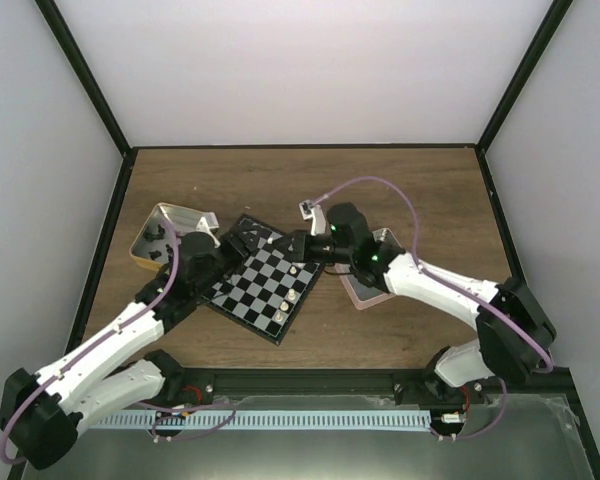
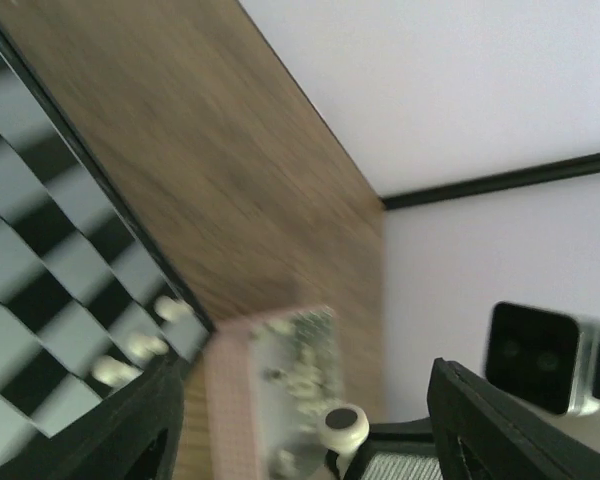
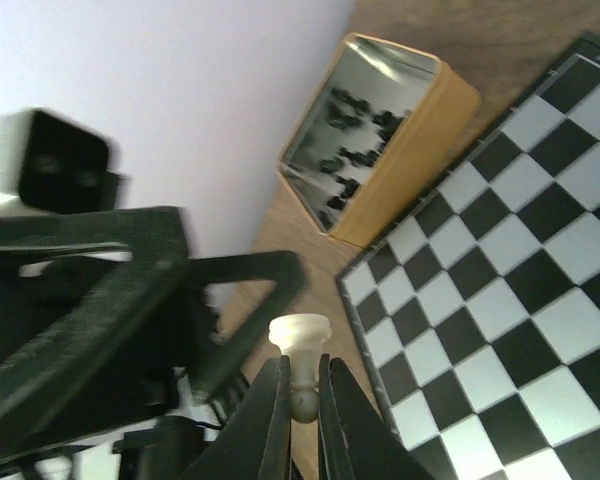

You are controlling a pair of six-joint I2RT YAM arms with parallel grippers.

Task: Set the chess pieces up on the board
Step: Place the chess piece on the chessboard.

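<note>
At lower centre, my right jaws pinched a cream-white chess piece (image 3: 299, 335), left of the board (image 3: 500, 300) in frame. My left jaws stood spread at the bottom of their own view. Beyond, upper centre, the gold tin (image 3: 380, 140) holding black pieces (image 3: 355, 150) lay on the wooden surface (image 3: 500, 50).
</note>
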